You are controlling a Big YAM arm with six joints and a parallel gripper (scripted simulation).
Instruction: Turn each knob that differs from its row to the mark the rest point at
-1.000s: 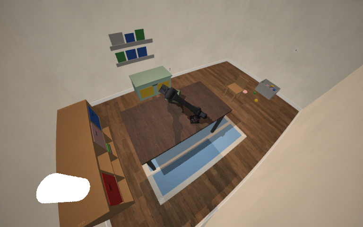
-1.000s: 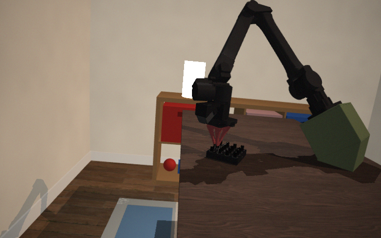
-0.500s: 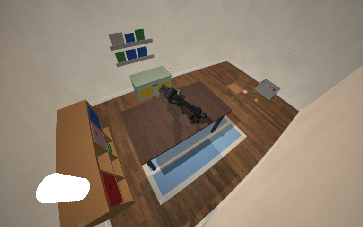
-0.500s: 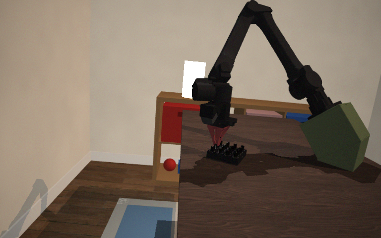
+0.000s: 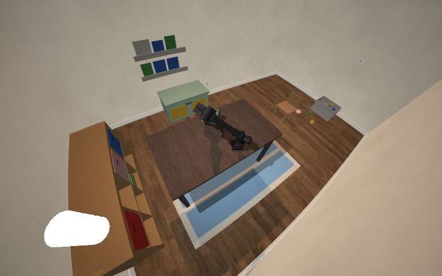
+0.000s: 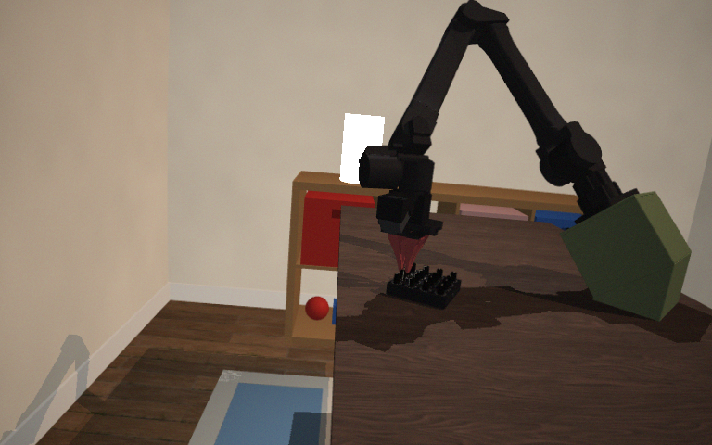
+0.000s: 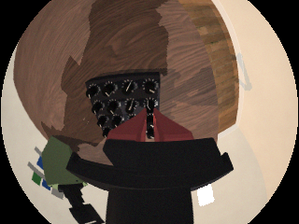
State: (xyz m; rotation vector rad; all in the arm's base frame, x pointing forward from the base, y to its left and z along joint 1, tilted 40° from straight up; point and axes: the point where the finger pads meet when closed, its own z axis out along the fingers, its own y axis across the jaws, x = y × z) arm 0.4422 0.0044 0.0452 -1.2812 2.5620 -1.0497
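The black knob box [image 6: 421, 286] stands on the dark wooden table near its left edge; it also shows in the top view [image 5: 236, 145] and in the wrist view [image 7: 123, 101]. Its knobs are small and black with white lines; names and marks are too small to read. My gripper [image 6: 405, 268] with red fingers comes straight down on the box's left side and is shut on one knob [image 7: 149, 126] partway along it. In the wrist view the red fingers flank this knob, whose white line shows between them. I cannot tell which knob it is.
The arm's green base block [image 6: 629, 254] sits at the right of the table. The table edge [image 6: 336, 309] runs close to the box's left. A wooden shelf with a red bin [image 6: 324, 231] stands behind the table.
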